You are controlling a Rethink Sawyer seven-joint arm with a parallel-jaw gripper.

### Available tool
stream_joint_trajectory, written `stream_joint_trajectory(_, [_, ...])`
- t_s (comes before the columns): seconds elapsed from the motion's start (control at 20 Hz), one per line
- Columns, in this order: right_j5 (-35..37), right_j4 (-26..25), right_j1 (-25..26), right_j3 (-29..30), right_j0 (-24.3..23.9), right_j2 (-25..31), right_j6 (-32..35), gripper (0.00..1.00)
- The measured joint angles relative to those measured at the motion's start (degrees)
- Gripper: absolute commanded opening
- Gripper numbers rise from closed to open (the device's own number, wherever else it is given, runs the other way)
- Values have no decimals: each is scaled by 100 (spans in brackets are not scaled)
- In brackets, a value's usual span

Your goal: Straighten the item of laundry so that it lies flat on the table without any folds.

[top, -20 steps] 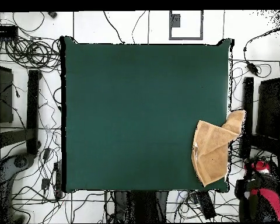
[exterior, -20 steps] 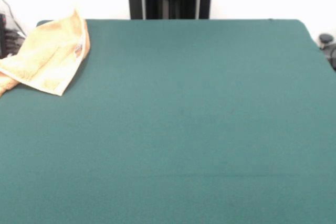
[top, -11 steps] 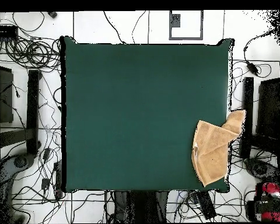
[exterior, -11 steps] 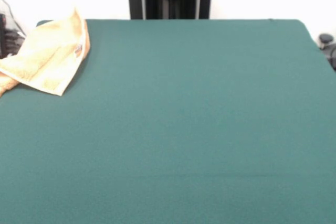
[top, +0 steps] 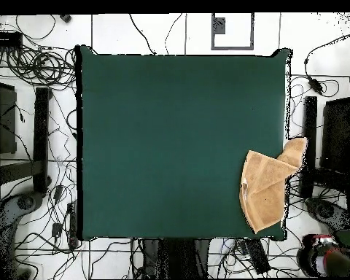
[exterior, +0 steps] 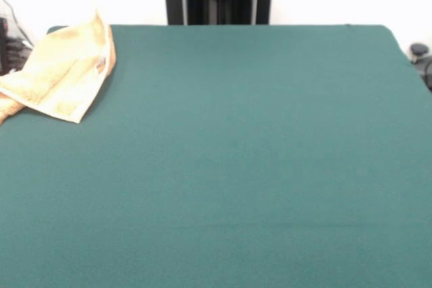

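Towel folded at table corner, part overhanging edge; gripper out of view, state unknown.

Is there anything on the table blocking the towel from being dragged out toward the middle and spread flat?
Nothing visible does. The towel lies folded at a corner of the table, one end hanging over the edge, and it is the only thing on the green surface. The gripper is out of view, its state unknown.

Towel soft, nubbly terry cloth; table matt felt-like cloth.
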Motion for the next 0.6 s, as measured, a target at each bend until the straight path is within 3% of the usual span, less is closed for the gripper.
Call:
stream_joint_trajectory(0.15, [666, -2, -26, -181, 329, 20, 0, 0])
stream_joint_trajectory(0.6, [781, -15, 41, -566, 266, 12, 0, 0])
